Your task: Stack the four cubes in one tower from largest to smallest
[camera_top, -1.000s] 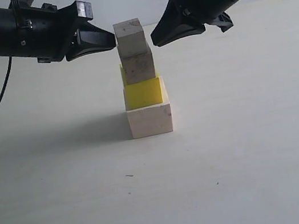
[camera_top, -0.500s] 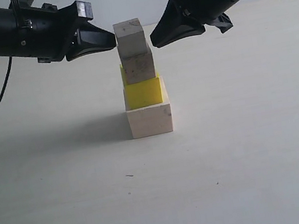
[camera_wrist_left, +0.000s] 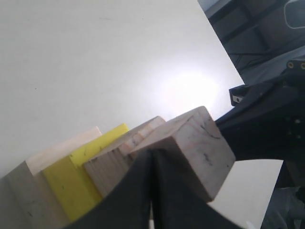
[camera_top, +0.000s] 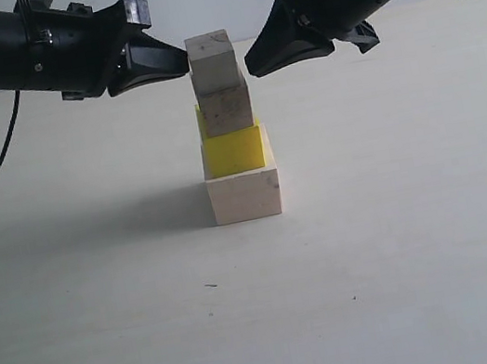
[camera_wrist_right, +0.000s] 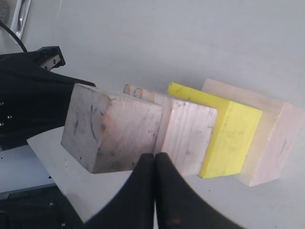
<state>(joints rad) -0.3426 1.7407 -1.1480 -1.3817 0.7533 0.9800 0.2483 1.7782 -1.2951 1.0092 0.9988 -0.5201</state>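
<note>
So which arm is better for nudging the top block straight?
Probably left: the shut left gripper looks to touch the smallest cube, which sits slightly leftward; the right gripper stands apart.

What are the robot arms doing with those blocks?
Four blocks stand as one tower on the table: big wooden block, yellow block, speckled block, small block on top. Nothing is being held. The left fingers, shut, seem to touch the small block's side; the right fingers, shut, sit near its other side.

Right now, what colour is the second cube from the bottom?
That cube is bright yellow; exterior view shows it best.
</note>
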